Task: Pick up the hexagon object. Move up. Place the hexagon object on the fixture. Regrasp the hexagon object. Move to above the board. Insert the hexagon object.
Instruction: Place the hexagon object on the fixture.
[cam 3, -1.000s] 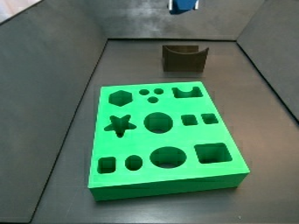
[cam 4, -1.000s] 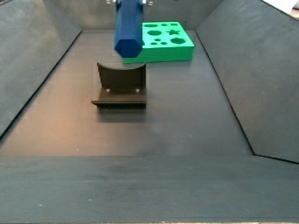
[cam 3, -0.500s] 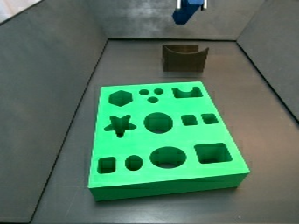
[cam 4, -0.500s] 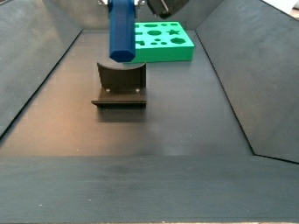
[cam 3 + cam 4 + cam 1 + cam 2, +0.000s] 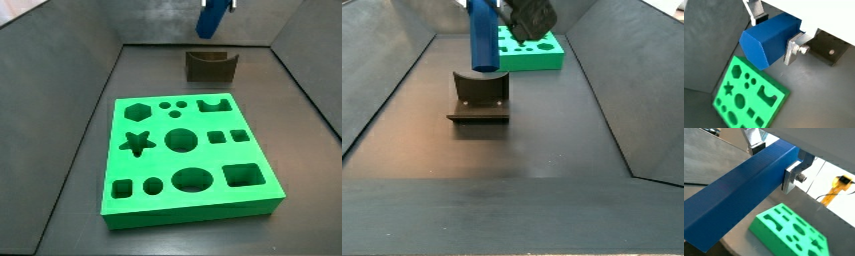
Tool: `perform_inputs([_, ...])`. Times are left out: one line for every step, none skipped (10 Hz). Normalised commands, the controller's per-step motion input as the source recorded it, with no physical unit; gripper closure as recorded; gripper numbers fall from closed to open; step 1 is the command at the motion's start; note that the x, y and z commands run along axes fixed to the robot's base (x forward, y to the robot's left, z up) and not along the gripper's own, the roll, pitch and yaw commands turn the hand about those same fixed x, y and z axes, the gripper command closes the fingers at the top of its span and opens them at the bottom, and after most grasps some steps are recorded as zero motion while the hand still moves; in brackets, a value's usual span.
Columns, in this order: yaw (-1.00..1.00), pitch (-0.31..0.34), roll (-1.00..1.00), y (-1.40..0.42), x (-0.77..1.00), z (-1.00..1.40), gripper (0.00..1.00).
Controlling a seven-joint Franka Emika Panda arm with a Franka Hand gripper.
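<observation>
While the gripper (image 5: 771,37) hangs high over the far end of the floor, its silver fingers (image 5: 793,47) are clenched on the blue hexagon (image 5: 767,40), one plate flat against a side face in both wrist views (image 5: 792,174). In a side view the hexagon (image 5: 481,38) stands nearly upright, its lower end just above the notch of the fixture (image 5: 478,98); whether the two touch cannot be told. From the opposite side view only the lower part of the hexagon (image 5: 211,17) shows at the top edge, above the fixture (image 5: 210,66), which stands a little way out from the far wall. The green board (image 5: 187,154) lies flat in front of it, apart from the fixture, its shaped holes all open. The board (image 5: 747,98) also shows below the gripper in both wrist views (image 5: 791,230).
</observation>
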Motion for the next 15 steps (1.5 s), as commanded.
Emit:
perform_inputs([-0.18, 0.037, -0.33, 0.04, 0.08, -0.01, 1.00])
perform_inputs([-0.09, -0.062, -0.19, 0.02, 0.09, -1.00, 1.00])
perform_inputs([-0.08, -0.078, -0.17, 0.02, 0.08, -1.00, 1.00])
perform_inputs([-0.06, -0.100, -0.14, 0.03, 0.10, -1.00, 1.00])
perform_inputs([-0.03, -0.100, -0.10, 0.03, 0.10, -1.00, 1.00])
perform_inputs([-0.01, -0.096, -0.08, 0.02, 0.11, -1.00, 1.00])
perform_inputs([0.01, -0.086, -0.07, 0.02, 0.11, -1.00, 1.00])
perform_inputs([0.02, -0.077, -0.07, 0.01, 0.11, -0.86, 1.00])
perform_inputs([0.03, -0.055, -0.06, 0.01, 0.08, -0.62, 1.00])
perform_inputs([0.03, -0.042, -0.06, 0.00, 0.07, -0.46, 1.00])
perform_inputs([0.03, -0.041, -0.06, -0.01, 0.07, -0.38, 1.00])
perform_inputs([0.02, -0.049, -0.06, -0.02, 0.05, -0.26, 1.00])
perform_inputs([0.01, -0.057, -0.06, -0.02, 0.04, -0.20, 1.00])
perform_inputs([0.01, -0.061, -0.06, -0.02, 0.04, -0.17, 1.00])
perform_inputs([0.00, 0.000, 0.00, 0.00, 0.00, 0.00, 0.00])
